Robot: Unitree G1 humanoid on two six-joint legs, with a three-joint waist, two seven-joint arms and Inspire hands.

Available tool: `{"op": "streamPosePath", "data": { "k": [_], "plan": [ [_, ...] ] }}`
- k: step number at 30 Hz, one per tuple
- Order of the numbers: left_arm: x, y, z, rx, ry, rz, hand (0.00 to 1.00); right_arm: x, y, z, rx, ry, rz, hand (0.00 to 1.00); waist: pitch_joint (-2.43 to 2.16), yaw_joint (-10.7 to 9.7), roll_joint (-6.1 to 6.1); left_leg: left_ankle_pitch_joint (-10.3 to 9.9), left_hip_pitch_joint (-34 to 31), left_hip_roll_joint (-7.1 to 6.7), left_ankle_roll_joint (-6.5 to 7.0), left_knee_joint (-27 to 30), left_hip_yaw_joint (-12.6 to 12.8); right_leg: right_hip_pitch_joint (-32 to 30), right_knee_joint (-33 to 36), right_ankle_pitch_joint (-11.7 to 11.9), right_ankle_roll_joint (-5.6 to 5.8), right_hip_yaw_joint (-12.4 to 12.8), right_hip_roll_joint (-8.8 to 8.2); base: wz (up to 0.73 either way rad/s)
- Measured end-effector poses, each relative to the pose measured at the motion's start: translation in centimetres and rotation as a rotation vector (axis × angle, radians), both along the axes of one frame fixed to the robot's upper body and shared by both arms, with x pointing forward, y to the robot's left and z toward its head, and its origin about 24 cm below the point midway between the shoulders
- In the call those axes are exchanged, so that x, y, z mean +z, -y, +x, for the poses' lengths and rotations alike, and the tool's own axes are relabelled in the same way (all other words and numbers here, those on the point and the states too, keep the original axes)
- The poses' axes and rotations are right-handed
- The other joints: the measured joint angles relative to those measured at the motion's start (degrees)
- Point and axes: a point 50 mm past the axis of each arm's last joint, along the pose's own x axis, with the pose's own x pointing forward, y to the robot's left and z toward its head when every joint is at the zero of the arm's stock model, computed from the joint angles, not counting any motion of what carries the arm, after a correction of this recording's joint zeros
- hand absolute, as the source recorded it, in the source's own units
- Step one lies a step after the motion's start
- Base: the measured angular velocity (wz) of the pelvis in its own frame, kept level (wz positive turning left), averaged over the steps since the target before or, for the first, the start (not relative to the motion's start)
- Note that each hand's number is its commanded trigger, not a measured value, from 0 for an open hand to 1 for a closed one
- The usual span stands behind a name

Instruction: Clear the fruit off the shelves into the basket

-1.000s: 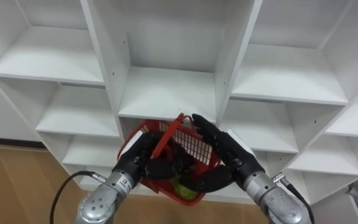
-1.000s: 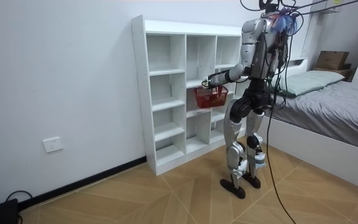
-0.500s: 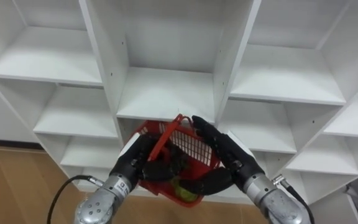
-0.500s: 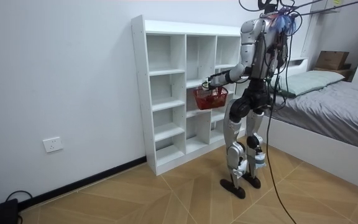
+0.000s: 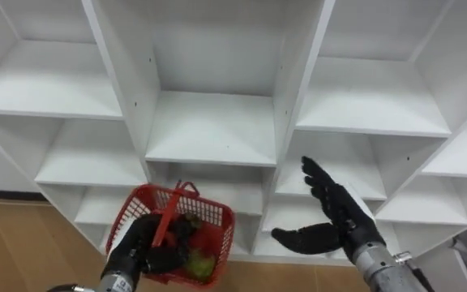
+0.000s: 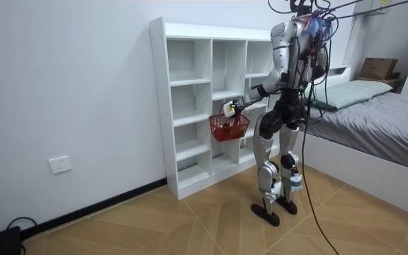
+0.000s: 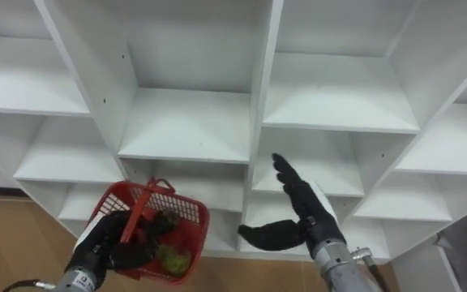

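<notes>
The left hand (image 5: 147, 247) sits low at the lower left, its dark fingers curled round the handle of the red basket (image 5: 214, 221). The right hand (image 5: 340, 217) is raised on the right (palm turned inward), fingers straight and spread, thumb jutting sideways, holding nothing. In the room view the robot stands upright, left forearm stretched forward

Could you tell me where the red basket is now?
The red basket hangs from the left hand, low on the left of the eye views, before the white shelves; the right hand is apart.
</notes>
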Motion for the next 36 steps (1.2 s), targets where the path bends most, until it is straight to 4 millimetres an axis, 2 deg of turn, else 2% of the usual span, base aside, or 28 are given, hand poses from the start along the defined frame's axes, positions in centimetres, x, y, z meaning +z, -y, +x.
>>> {"op": "streamPosePath", "data": {
  "k": [4,10,13,19,20,22,31,36],
  "plan": [
    [-1.8,-2.2,-2.9,0.137,-0.116,0.052,1.0,-1.1,3.5,-2.3,-0.228,-0.041,-0.029,0.0,0.0,-0.6,0.82,-0.3,0.7,0.15,-0.17,0.0,0.4,0.6,0.0,0.0,0.0,0.2,0.03,-0.03],
    [-3.0,-3.7,-6.2,0.224,-0.229,0.132,1.0,-3.5,6.0,-6.2,-0.405,-0.176,-0.08,0.0,-0.04,-1.9,1.79,-0.6,1.1,0.03,-0.16,0.2,0.2,1.4,-0.1,-0.2,0.14,0.7,-0.03,-0.02],
    [-3.7,-4.3,-7.4,0.27,-0.28,0.151,1.0,-4.8,6.4,-7.4,-0.459,-0.239,-0.085,0.0,0.17,-1.9,1.84,-0.6,1.8,0.0,-0.15,0.1,0.2,1.7,-0.1,-0.5,0.24,0.9,-0.05,0.0],
    [-4.5,-5.3,-10.8,0.368,-0.39,0.196,1.0,-8.0,7.0,-11.5,-0.547,-0.455,-0.103,0.0,-0.26,-1.9,1.43,-0.6,2.1,0.0,-0.17,0.1,0.0,2.1,-0.7,-0.5,0.14,0.9,0.08,0.02],
    [-4.5,-5.3,-11.1,0.374,-0.398,0.201,1.0,-8.3,7.0,-12.0,-0.554,-0.481,-0.105,0.0,-0.14,-1.9,1.07,-0.6,2.1,-0.01,-0.18,0.0,0.0,2.2,-0.7,-0.5,0.15,0.8,0.06,0.04],
    [-4.9,-5.3,-11.9,0.386,-0.434,0.209,1.0,-9.3,7.1,-13.9,-0.599,-0.571,-0.096,0.0,-0.17,-1.7,1.2,-0.7,2.4,-0.02,-0.2,-0.1,0.0,2.5,-0.9,-0.5,0.16,0.4,0.0,0.0],
    [-6.2,-4.8,-13.7,0.449,-0.563,0.176,1.0,-11.6,6.5,-19.1,-0.657,-0.897,-0.105,0.0,-0.12,-1.6,1.05,-0.9,2.8,-0.12,-0.27,-0.4,0.0,2.8,-0.8,-1.0,0.17,0.7,0.0,0.0],
    [-6.6,-4.0,-13.5,0.429,-0.604,0.165,1.0,-12.0,6.0,-19.9,-0.631,-1.002,-0.093,0.0,-0.1,-1.6,0.94,-0.9,3.0,-0.2,-0.26,-0.3,-0.3,3.0,-0.8,-1.0,0.18,0.5,-0.07,0.02]
  ]
}}
